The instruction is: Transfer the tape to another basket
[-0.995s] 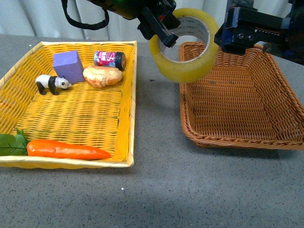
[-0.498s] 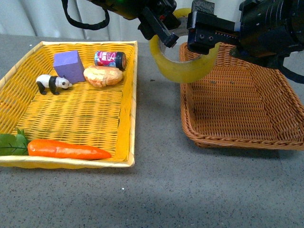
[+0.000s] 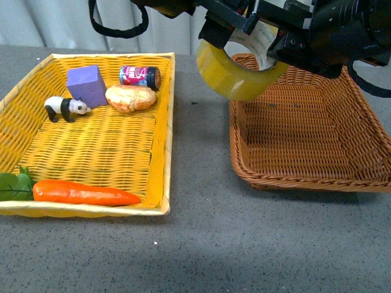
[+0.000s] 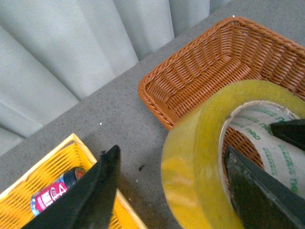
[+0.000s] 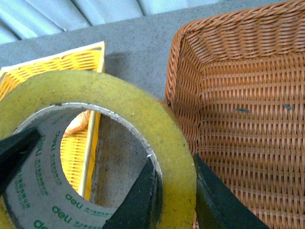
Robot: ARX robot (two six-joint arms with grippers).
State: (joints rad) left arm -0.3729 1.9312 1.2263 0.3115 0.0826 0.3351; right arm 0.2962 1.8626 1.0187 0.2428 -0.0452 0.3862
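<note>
The tape (image 3: 237, 74), a thick yellow roll with a white printed core, hangs tilted in the air over the left edge of the brown wicker basket (image 3: 287, 181). My right gripper (image 5: 174, 160) is shut on the tape (image 5: 119, 100), one finger inside the core and one outside the wall. In the front view the right gripper (image 3: 279, 41) comes in from the right. My left gripper (image 4: 171, 150) is open, its jaws wide apart on either side of the tape (image 4: 190, 162), and the outer finger is clear of it. The left gripper (image 3: 227, 25) sits at the roll's top left.
A bright yellow basket (image 3: 164, 122) on the left holds a purple block (image 3: 87, 84), a toy panda (image 3: 64, 108), a bread roll (image 3: 131, 97), a can (image 3: 139, 75) and a carrot (image 3: 82, 193). Grey tabletop (image 3: 201, 140) separates the two baskets. A curtain hangs behind.
The right gripper came in from the right and shut on the tape. The left gripper, which held the roll before, has opened. The roll tilted and rose slightly.
</note>
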